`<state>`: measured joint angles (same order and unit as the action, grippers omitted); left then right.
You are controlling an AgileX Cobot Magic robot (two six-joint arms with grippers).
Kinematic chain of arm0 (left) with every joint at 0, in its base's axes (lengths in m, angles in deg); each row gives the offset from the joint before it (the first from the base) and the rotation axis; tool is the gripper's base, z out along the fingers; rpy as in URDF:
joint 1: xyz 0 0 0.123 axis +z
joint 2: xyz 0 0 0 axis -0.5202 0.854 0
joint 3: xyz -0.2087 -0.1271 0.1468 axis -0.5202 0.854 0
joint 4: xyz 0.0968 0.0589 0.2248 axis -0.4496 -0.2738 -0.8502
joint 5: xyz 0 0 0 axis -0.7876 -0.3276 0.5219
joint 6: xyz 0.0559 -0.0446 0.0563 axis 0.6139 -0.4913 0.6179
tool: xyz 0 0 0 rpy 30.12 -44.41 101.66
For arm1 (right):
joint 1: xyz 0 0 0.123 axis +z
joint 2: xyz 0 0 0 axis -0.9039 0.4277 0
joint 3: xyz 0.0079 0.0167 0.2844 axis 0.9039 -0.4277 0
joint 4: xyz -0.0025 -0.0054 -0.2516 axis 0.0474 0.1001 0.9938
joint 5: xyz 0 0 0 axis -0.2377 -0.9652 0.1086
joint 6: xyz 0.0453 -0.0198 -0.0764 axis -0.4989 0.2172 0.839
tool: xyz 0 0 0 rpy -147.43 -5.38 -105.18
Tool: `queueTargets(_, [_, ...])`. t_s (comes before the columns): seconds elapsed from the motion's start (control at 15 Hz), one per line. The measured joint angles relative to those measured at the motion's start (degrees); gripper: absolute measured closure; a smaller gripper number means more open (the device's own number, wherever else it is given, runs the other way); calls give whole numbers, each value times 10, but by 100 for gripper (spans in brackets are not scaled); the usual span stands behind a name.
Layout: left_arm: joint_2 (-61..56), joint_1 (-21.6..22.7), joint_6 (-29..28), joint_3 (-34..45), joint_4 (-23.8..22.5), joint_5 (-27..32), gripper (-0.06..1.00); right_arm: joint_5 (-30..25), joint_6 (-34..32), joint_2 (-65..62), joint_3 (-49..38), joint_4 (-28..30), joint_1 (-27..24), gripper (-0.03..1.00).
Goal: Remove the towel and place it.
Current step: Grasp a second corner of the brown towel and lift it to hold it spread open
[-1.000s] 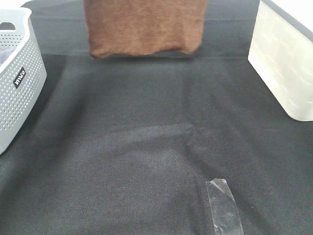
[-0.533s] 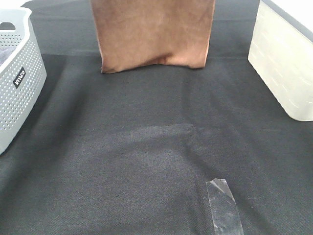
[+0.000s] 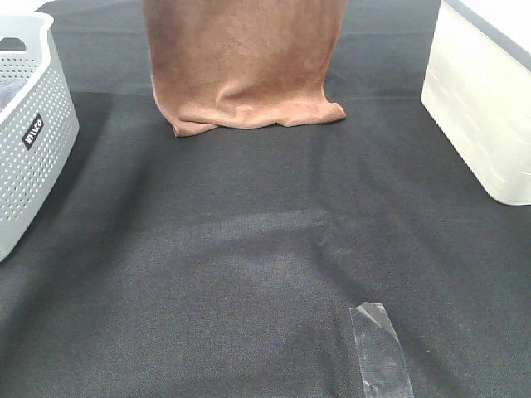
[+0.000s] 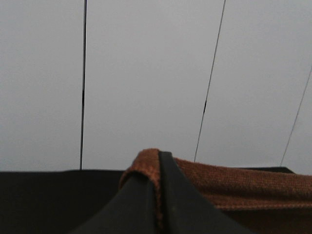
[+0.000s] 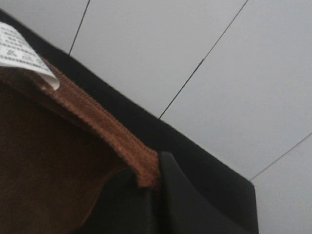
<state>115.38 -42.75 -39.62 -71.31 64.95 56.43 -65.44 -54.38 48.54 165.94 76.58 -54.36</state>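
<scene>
The brown towel (image 3: 246, 62) hangs down from above the top edge of the exterior high view, and its lower edge lies crumpled on the black tablecloth (image 3: 249, 274) at the far middle. Neither gripper shows in that view. In the left wrist view my left gripper (image 4: 158, 195) is shut on one stitched corner of the towel (image 4: 234, 183). In the right wrist view my right gripper (image 5: 151, 190) is shut on the other top corner of the towel (image 5: 53, 156), near its small white tag (image 5: 22, 53).
A grey perforated basket (image 3: 29, 133) stands at the left edge. A white ribbed bin (image 3: 485, 99) stands at the right edge. A strip of clear tape (image 3: 380, 348) is stuck to the cloth near the front.
The towel has come down: a second ago its lower edge hung above the cloth, now it rests folded on the cloth. Both grippers stay shut.
</scene>
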Motion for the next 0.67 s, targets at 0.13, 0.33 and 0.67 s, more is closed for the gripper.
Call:
queueTargets(0.13, [-42, -9, 55, -1, 77, 135, 94, -124, 43, -30, 1, -28, -5, 97])
queueTargets(0.33, [-91, -11, 205, -1, 215, 391, 94, -325, 72, -73, 1, -32, -12, 97])
queueTargets(0.67, [-129, -11, 302, 0, 243, 596, 94, -382, 43, -109, -47, -58, -13, 97])
